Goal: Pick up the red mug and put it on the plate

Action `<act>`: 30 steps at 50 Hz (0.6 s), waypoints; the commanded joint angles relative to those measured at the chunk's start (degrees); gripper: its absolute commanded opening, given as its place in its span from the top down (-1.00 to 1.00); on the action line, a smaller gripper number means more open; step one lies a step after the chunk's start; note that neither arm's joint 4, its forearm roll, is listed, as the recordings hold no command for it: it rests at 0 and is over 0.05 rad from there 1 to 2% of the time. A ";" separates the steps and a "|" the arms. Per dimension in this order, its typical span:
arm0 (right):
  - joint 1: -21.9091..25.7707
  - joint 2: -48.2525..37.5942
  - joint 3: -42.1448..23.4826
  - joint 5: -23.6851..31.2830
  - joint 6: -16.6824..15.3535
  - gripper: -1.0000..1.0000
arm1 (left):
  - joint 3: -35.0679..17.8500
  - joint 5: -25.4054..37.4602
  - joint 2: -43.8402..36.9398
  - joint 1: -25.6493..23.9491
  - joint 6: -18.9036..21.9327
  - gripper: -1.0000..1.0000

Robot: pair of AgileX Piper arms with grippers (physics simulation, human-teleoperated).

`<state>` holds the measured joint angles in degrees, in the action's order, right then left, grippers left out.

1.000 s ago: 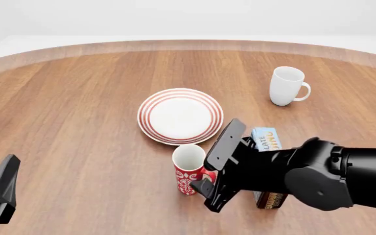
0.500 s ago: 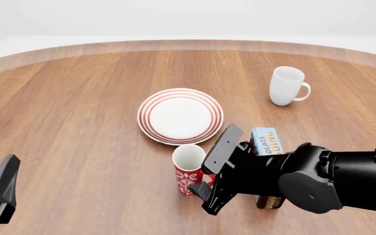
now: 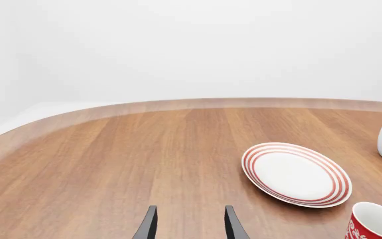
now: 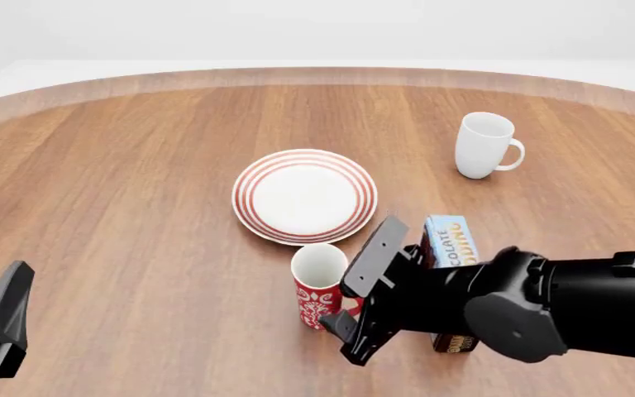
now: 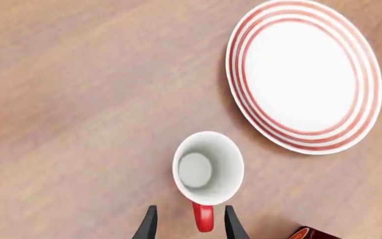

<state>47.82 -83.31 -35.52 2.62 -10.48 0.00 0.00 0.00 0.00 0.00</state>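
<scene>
Black right hand (image 5: 187,226) straddles the red mug (image 5: 208,168) handle from above.

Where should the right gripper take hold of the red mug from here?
By the handle. The red mug stands upright with its handle pointing at the right gripper, whose open fingers already straddle it. Probably close there, coming from the side away from the plate, rather than on the wide rim.

A plain white ceramic mug (image 4: 484,145) stands upright on the round brown wooden table (image 4: 130,165), far right, its handle turned to the right. Nearer, also on the right, lies a small blue and brown chocolate box (image 4: 451,237), its near end partly hidden.
</scene>
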 commanded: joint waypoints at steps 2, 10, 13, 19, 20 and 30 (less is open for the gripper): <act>-0.27 -0.65 0.65 -0.79 0.09 -1.00 | 0.00 0.00 0.00 0.00 0.00 -1.00; -0.28 -1.28 1.34 -1.78 0.15 -1.00 | 0.00 0.00 0.00 0.00 0.00 -1.00; -0.23 -1.36 1.58 -1.92 0.26 -1.00 | 0.00 0.00 0.00 0.00 0.00 -1.00; -0.65 -1.83 1.62 -2.12 -0.26 -1.00 | 0.00 0.00 0.00 0.00 0.00 -1.00; -0.52 -1.81 1.67 -2.10 -0.24 -1.00 | 0.00 0.00 0.00 0.00 0.00 -1.00; -0.94 -2.64 1.34 -2.32 -0.46 -1.00 | 0.00 0.00 0.00 0.00 0.00 -1.00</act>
<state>47.16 -85.28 -34.12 0.60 -10.78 0.00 0.00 0.00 0.00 0.00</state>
